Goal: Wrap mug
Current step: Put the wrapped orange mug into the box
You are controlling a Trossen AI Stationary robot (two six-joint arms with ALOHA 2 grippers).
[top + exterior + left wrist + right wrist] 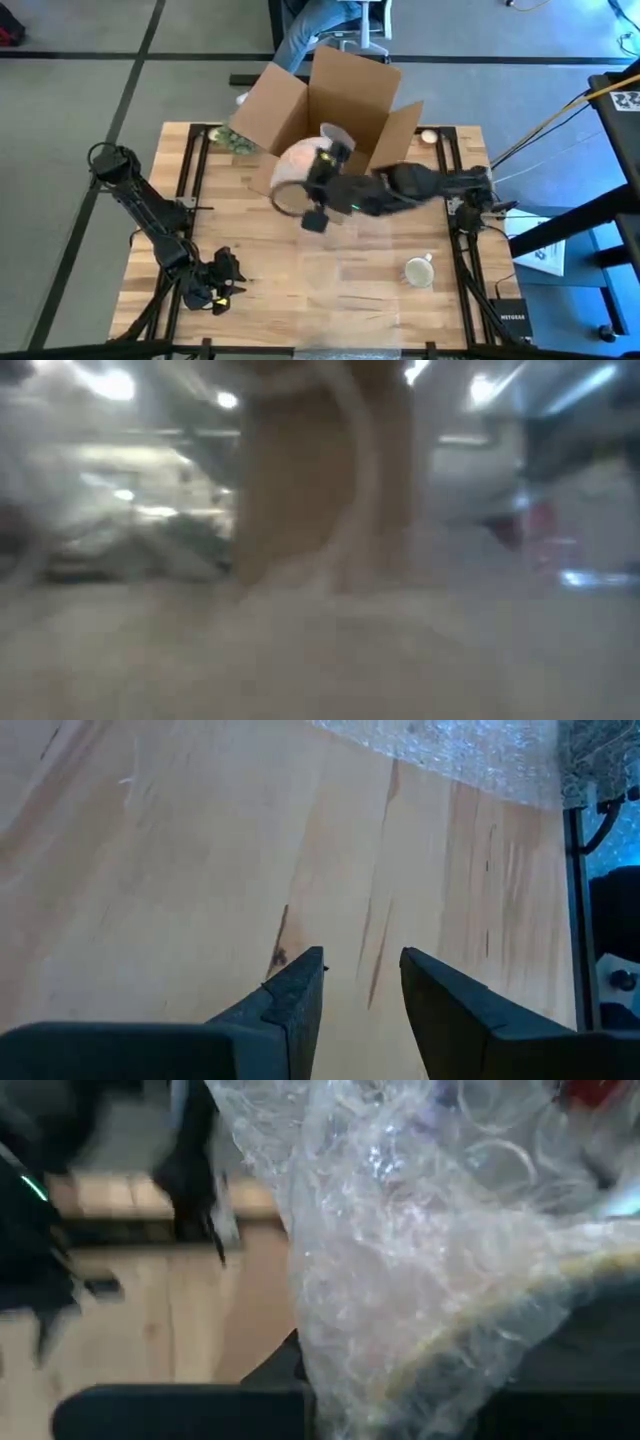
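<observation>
A rounded bundle in clear bubble wrap (pixel 297 162) hangs in front of the open cardboard box (pixel 330 95), with my right gripper (pixel 322 170) shut on its wrap. In the right wrist view the wrap (pixel 400 1250) fills most of the picture. A cream mug (pixel 418 270) stands unwrapped on its base at the table's near right, just right of a flat clear sheet of bubble wrap (pixel 365 262). Near the table's near left corner, my left gripper (pixel 362 982) stays open over bare wood, holding nothing. My right gripper holds the bundle by its bubble wrap (pixel 335 1345), which runs down between the two fingers and hides most of them. Several crumpled layers are gathered there. The arm reaches in from the table's right. The bundle looks held clear of the table, just in front of the box.
The box stands at the far middle with its flaps spread. A small pale object (pixel 429 136) lies at the far right and a greenish item (pixel 233 141) at the far left. Black rails (pixel 462 250) run along both sides. Bubble wrap blurs the low view.
</observation>
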